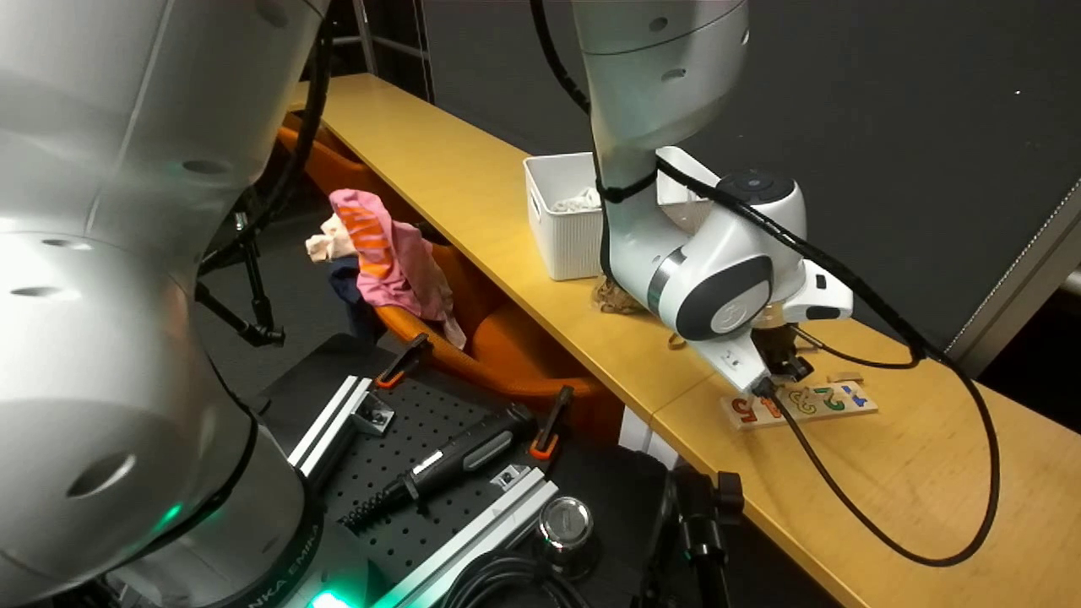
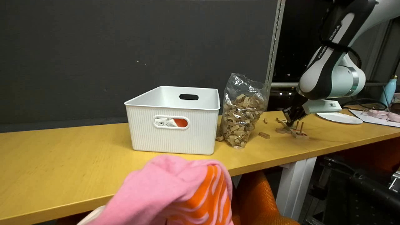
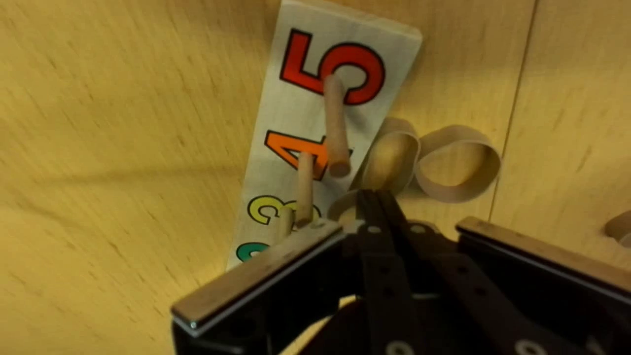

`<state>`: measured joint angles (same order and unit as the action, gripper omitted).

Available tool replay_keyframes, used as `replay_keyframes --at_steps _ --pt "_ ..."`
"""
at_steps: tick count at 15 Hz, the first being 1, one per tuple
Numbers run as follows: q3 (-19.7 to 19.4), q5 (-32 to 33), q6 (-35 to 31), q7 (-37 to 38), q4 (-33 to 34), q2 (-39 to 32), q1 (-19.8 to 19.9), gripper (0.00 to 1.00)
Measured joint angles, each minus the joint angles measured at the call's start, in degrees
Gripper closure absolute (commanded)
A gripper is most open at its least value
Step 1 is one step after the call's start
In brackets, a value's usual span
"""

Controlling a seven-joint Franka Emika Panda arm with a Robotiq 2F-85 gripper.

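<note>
My gripper (image 3: 377, 193) is shut, with its dark fingertips low over the table beside a white number board. In the wrist view the board (image 3: 292, 112) shows a red 5, an orange 4, a yellow 3 and part of a green number, with upright pegs (image 3: 336, 130). A thin tan band (image 3: 341, 201) lies at the fingertips, partly hidden behind them; whether its wall is pinched cannot be told. Two more tan bands (image 3: 394, 125) (image 3: 458, 195) lie beside the board. The gripper (image 1: 792, 368) is beside the board (image 1: 811, 412), and low over the table in both exterior views.
A clear bag of tan bands (image 2: 240, 120) stands beside a white box (image 2: 172, 139). A white plate (image 2: 339, 118) lies farther along the table. Pink cloth (image 1: 401, 257) hangs over an orange chair (image 1: 524, 359). A black cable (image 1: 992, 473) loops from the wrist over the table.
</note>
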<state>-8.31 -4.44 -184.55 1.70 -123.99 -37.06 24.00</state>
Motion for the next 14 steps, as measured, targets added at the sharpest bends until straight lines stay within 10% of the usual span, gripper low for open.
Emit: replay_keyframes --at_steps 14 --pt "2.9 0.0 0.1 0.0 -0.1 0.9 -0.5 1.00"
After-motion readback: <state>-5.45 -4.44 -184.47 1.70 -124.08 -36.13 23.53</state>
